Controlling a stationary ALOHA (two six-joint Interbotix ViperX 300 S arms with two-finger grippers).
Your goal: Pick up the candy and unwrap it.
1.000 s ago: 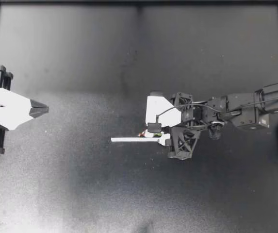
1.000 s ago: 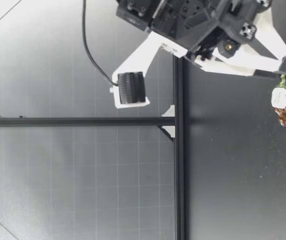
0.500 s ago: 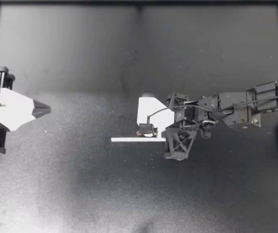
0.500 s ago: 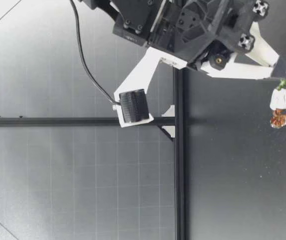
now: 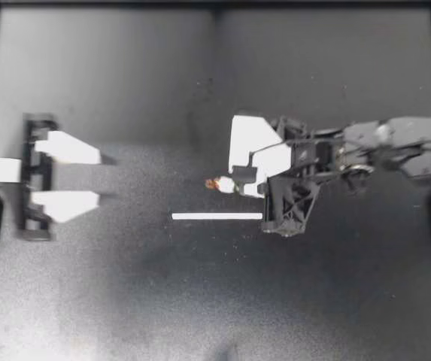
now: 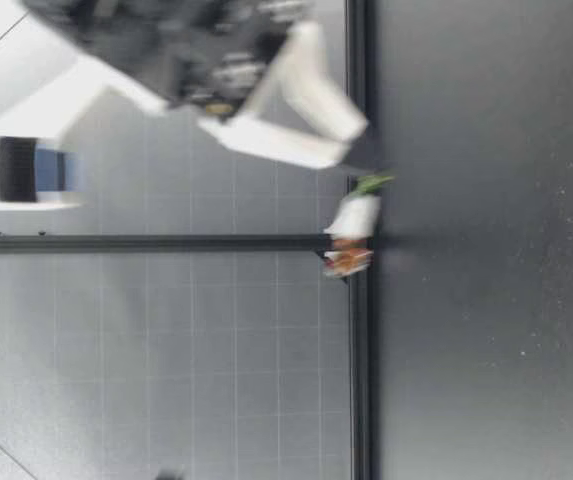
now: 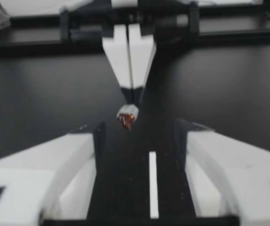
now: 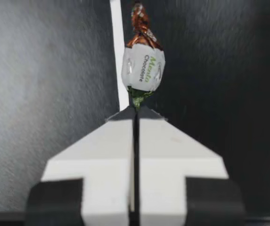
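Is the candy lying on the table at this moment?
No: my right claw holds the candy by one wrapper end, and the low view shows it hanging well above the table.

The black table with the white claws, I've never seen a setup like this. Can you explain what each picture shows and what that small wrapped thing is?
This is a robot with two arms at a black table, each ending in a two-fingered claw. One picture looks straight down, one looks across from table height, and one comes from a camera on each wrist. The right gripper is shut on the green twisted end of a wrapped candy, which the low view shows hanging clear of the table. The left gripper is open, pointing toward the candy from a distance. A thin white strip lies flat on the table.
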